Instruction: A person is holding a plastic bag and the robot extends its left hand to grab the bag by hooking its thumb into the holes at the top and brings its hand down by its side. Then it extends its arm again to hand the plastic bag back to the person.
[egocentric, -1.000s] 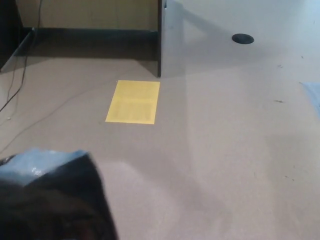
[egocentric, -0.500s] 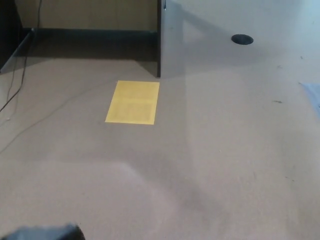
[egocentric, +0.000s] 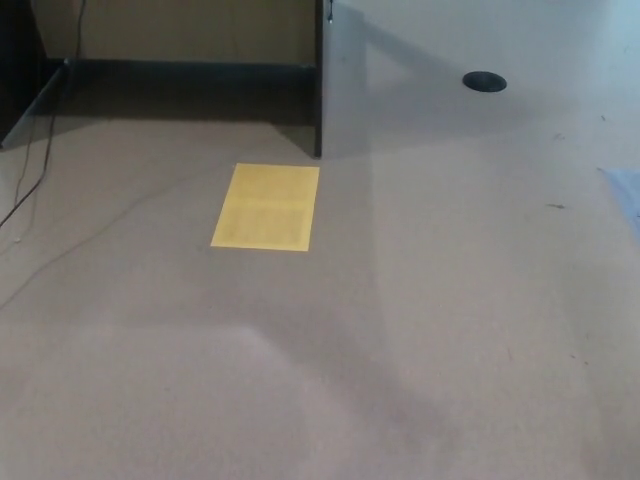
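The head view shows a beige floor (egocentric: 400, 350). A yellow rectangular sheet (egocentric: 266, 206) lies flat at centre left. Beyond it stands a grey vertical panel (egocentric: 342, 75). A dark round spot (egocentric: 484, 81), possibly a floor port, lies far right. A thin cable (egocentric: 30, 185) runs along the left edge. A pale blue patch (egocentric: 626, 190) meets the right edge.

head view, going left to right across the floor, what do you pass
thin dark cable → yellow sheet → grey upright panel → round black floor socket → pale blue edge at the right border. Neither robot hand shows.
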